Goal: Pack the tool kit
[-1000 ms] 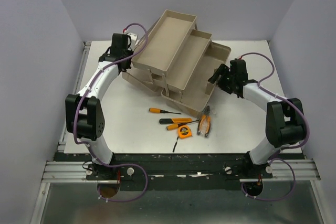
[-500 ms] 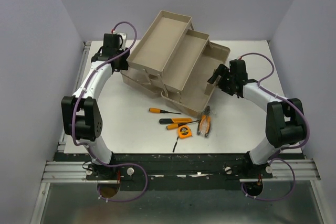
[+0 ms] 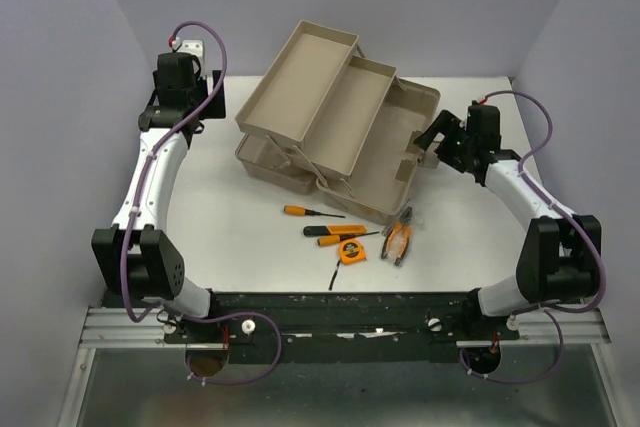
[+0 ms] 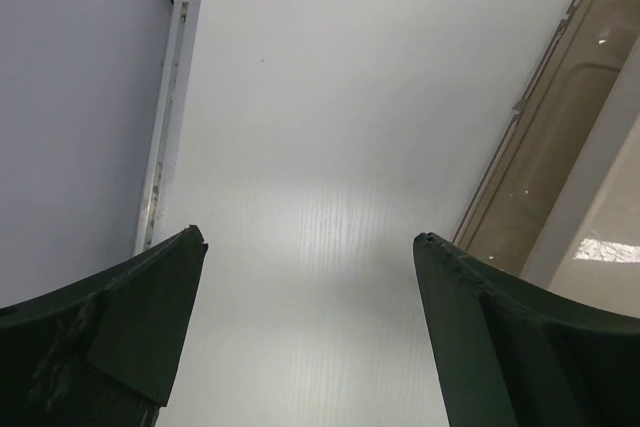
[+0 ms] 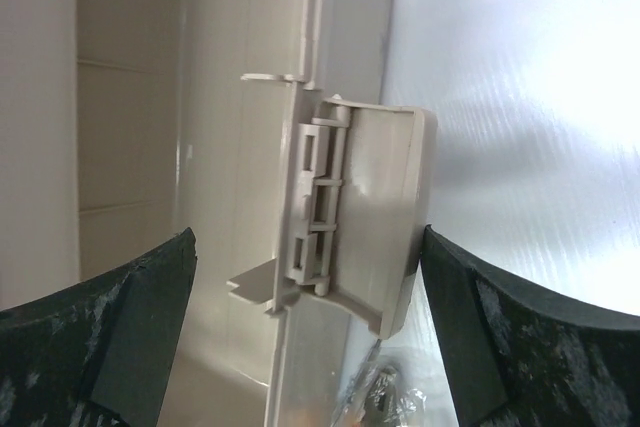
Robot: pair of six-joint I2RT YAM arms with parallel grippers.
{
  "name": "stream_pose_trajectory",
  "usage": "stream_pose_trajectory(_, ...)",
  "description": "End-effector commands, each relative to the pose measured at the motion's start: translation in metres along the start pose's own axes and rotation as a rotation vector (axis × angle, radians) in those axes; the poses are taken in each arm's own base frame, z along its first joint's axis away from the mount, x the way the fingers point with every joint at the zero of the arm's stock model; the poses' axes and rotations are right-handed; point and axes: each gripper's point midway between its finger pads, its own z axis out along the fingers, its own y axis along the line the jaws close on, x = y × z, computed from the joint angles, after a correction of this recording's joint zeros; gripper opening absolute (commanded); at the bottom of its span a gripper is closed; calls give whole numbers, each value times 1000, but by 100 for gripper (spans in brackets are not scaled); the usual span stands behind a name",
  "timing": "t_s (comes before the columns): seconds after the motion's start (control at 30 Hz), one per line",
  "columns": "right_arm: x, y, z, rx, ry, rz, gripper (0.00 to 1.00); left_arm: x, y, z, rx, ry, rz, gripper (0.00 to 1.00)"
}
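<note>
My left wrist camera shows the left tool [image 4: 305, 245] with its fingers spread wide apart and only bare tabletop [image 4: 330, 127] between them. A metal rail [image 4: 170, 97] runs down one side of that view, and a glossy edge of the toolbox [image 4: 570, 147] shows on the other. Only the overhead feed tells me where that puts things: the left tool hangs over the far left corner, apart from the toolbox. The toolbox sits at the far middle of the tabletop, folded open, with its beige trays stepped one above another toward the left.

The overhead view alone shows the hand tools, which lie on the tabletop in front of the toolbox, nearer to me. From the left I see a small screwdriver [image 3: 293, 211], a larger screwdriver [image 3: 333, 231], a thin dark stick [image 3: 335, 274], the tape measure [image 3: 351, 252] and the pliers [image 3: 398, 241]. The pliers lie just beside the toolbox's near right corner.

At the right, the overhead feed puts my right tool [image 5: 308, 237] just beside the toolbox's right end. The right wrist camera adds the detail: the fingers are wide apart, and the latch flap [image 5: 385, 197] stands out from the toolbox wall between them in the view. The right finger's tip touches its outer edge, as far as I can see. Something dark and shiny at the bottom of that view is too blurred to name.
</note>
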Motion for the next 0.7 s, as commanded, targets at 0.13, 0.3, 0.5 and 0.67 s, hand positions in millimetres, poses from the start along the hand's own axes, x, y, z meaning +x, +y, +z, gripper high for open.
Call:
stream_pose_trajectory(0.13,-17,-21,-33,174,-59,-10,100,-33,-28,-68,214,-199,-61,99)
stream_pose_trajectory(0.3,-20,-34,-68,173,-247,17,100,-37,-64,-105,352,-270,-34,99)
stream_pose_trajectory(0.5,24,0,-74,-51,-79,22,99,-13,-142,-131,605,-197,51,98)
stream_pose_trajectory(0.67,72,29,-58,-166,74,20,97,15,-197,-151,793,-131,120,97)
